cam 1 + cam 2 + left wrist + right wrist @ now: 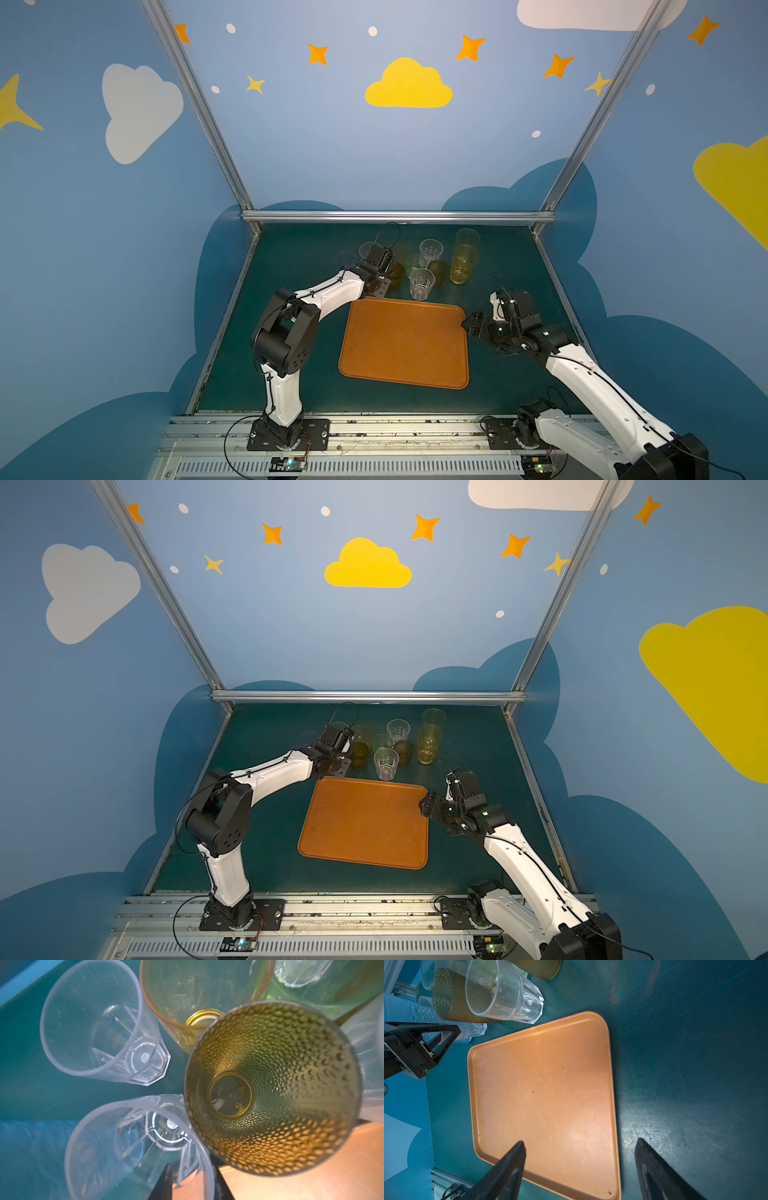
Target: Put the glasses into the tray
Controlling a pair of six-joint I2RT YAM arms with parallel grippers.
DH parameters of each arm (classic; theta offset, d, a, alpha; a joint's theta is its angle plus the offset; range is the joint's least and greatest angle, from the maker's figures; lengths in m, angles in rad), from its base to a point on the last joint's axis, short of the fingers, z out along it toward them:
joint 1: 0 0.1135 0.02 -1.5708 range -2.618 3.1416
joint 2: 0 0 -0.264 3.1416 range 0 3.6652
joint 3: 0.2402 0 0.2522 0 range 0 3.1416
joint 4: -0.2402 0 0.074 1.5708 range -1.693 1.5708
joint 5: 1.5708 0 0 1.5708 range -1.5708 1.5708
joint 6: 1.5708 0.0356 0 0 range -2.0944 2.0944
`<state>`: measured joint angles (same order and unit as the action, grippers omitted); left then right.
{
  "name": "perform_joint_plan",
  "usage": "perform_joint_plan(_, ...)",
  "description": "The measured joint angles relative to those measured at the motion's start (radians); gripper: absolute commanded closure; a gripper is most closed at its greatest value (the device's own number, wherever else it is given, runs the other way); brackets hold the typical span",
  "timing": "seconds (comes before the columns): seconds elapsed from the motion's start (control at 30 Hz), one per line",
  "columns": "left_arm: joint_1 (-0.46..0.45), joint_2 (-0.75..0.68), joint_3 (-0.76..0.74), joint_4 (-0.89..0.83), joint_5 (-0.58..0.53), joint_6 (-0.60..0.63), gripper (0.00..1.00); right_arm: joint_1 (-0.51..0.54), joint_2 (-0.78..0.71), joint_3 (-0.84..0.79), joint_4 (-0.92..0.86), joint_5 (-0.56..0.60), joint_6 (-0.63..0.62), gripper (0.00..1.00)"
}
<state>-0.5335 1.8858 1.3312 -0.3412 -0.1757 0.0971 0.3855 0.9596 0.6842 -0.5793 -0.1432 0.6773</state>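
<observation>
The glasses [431, 251] stood upright in a tight cluster on the far part of the tabletop [511, 266]. All of them were beyond the far edge of the tray [403, 345], which lay flat in the middle with nothing on it.

Nearest the tray, just off its far edge, was a clear ribbed glass [422, 284]. A small green glass [413, 262] stood behind it and a dark brown glass [439, 270] to its right. Further right, two tall yellow glasses [463, 264] stood one behind the other.

At the left end of the cluster, by the tray's far left corner, the left tool [380, 287] pointed down among the glasses. In the left wrist view its black fingers [165, 1182] stood close together, one on each side of the wall of a second clear glass [135, 1147], whose rim ran between them. Whether they pressed on that wall could not be told. This glass touched a dimpled brown glass [270, 1088]. An amber glass [197, 991] and a third clear glass [99, 1022] stood near.

The right tool [469, 324] hung at the tray's far right corner, well apart from the glasses. Its jaws were spread wide with nothing between them. In the right wrist view one finger [508, 1163] was over the tray and the other over bare tabletop.
</observation>
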Motion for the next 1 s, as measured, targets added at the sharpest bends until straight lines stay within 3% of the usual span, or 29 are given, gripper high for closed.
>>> perform_joint_plan(0.3,-0.026,0.016,0.011,-0.004,-0.056,0.002,0.77,-0.003,-0.004,0.0,-0.001,0.0,0.002,0.19)
perform_joint_plan(0.43,-0.037,0.022,0.011,-0.003,-0.079,0.007,0.87,-0.003,-0.01,0.0,-0.001,0.001,0.005,0.18)
perform_joint_plan(0.77,-0.049,0.031,0.013,-0.007,-0.103,0.005,0.88,-0.005,-0.013,0.0,-0.001,0.002,0.007,0.19)
perform_joint_plan(1.0,-0.065,0.031,0.013,-0.011,-0.118,0.004,0.96,-0.005,-0.016,0.0,-0.001,0.001,0.008,0.18)
